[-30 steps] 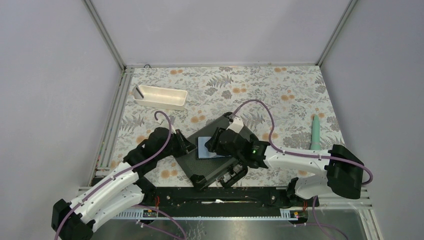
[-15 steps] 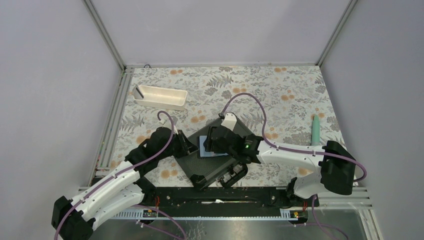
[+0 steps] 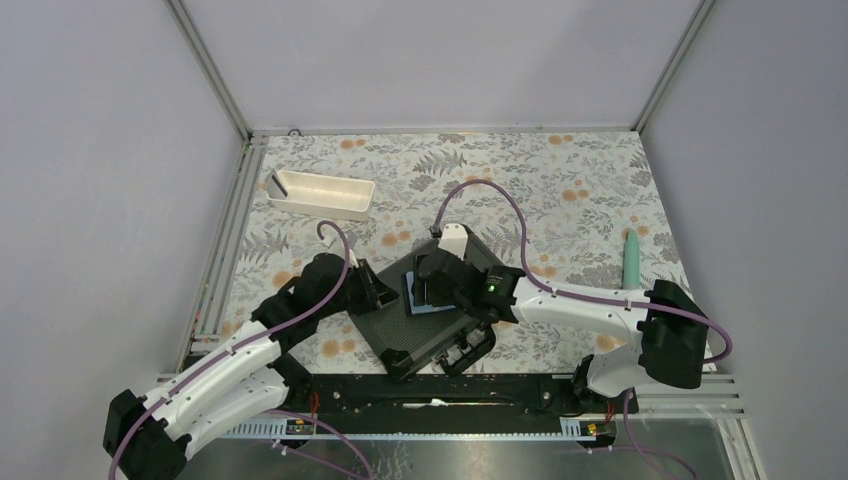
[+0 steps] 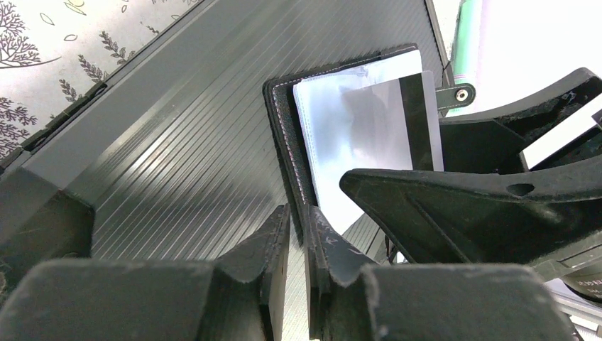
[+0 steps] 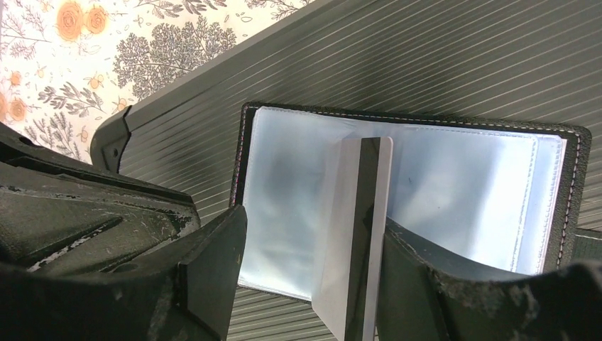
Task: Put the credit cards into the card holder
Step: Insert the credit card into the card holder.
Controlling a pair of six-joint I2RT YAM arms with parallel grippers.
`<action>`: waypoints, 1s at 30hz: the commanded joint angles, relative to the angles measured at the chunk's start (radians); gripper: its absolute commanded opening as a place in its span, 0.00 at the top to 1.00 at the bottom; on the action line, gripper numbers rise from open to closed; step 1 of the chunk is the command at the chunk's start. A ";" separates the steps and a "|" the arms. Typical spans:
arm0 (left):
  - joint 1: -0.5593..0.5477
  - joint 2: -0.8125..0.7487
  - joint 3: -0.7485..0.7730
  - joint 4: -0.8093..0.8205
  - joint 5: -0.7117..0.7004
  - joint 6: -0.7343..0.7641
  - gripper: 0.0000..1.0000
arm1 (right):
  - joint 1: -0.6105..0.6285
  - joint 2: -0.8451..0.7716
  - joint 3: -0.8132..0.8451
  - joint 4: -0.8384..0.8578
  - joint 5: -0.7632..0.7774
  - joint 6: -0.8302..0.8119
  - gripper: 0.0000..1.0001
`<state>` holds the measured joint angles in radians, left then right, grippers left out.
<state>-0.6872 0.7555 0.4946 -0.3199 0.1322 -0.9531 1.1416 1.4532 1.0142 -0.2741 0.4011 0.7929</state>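
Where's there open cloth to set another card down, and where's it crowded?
Bare cloth runs along the back, between the white tray and the green stick. A smaller patch lies between the tray and the black case. Crowded: that case, where left gripper and right gripper meet at the card holder.

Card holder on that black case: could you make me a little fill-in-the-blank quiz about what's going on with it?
The card holder lies spread ___, pockets up, on the black case.
The left tool is ___ on the card holder's edge.
A pale card with a ___ stripe stands between the right tool's parted fingers.
Missing words: open; shut; black.
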 commanded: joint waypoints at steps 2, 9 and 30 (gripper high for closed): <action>-0.005 0.011 0.032 0.062 0.030 0.001 0.84 | -0.003 0.017 0.019 -0.085 -0.001 -0.073 0.34; -0.005 0.003 0.027 0.059 0.032 0.002 0.84 | -0.004 -0.028 -0.019 -0.021 0.019 -0.068 0.34; -0.006 0.012 0.032 0.059 0.042 0.007 0.84 | -0.017 -0.078 -0.002 -0.016 0.085 -0.119 0.31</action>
<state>-0.6876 0.7677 0.4946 -0.3161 0.1551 -0.9527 1.1355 1.4025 0.9840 -0.2604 0.4118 0.6952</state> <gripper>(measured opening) 0.156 0.698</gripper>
